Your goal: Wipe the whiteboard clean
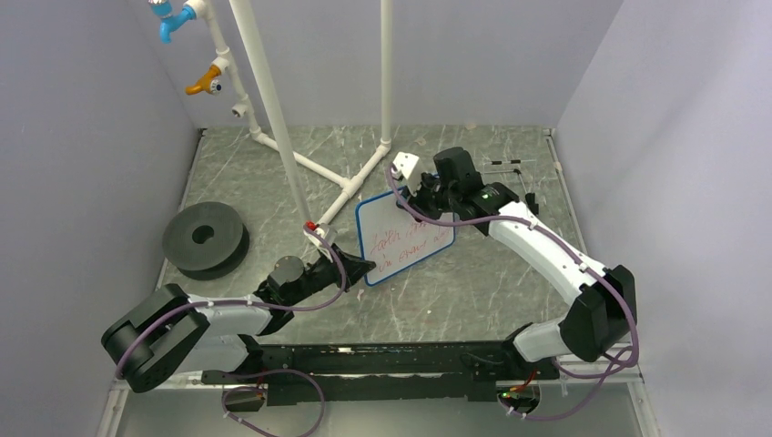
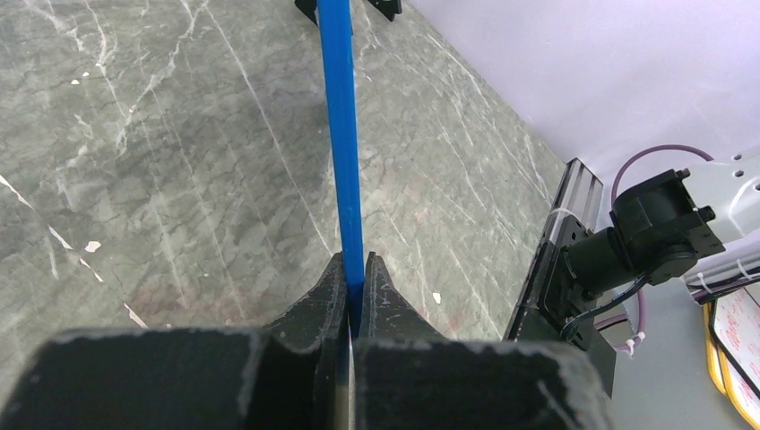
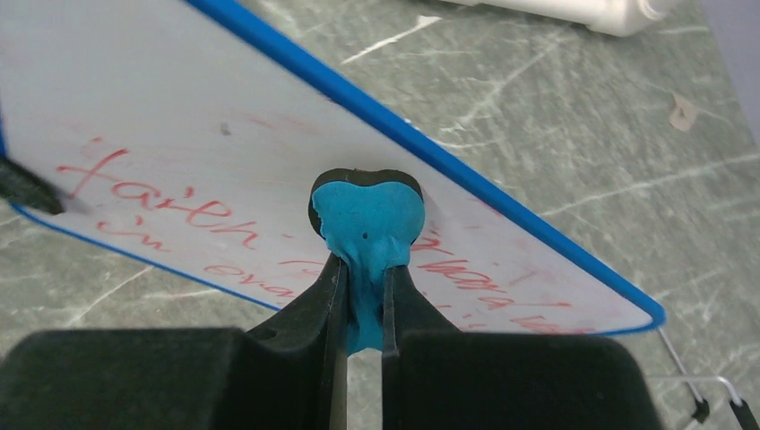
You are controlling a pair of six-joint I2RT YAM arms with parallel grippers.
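Black disc (image 1: 228, 244) w/ centre hole on grey marbled table (image 1: 473, 291), left; white PVC pipe frame (image 1: 276, 118) behind.

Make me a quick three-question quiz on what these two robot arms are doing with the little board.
1. True or false: the left gripper is shut on the edge of the small, white, blue-rimmed rectangular whiteboard.
2. What does the right gripper hold against the board? A) a red marker B) a blue soft pad with a black edge C) nothing
3. What colour is the handwriting on the board?

Key: 1 true; 2 B; 3 red.
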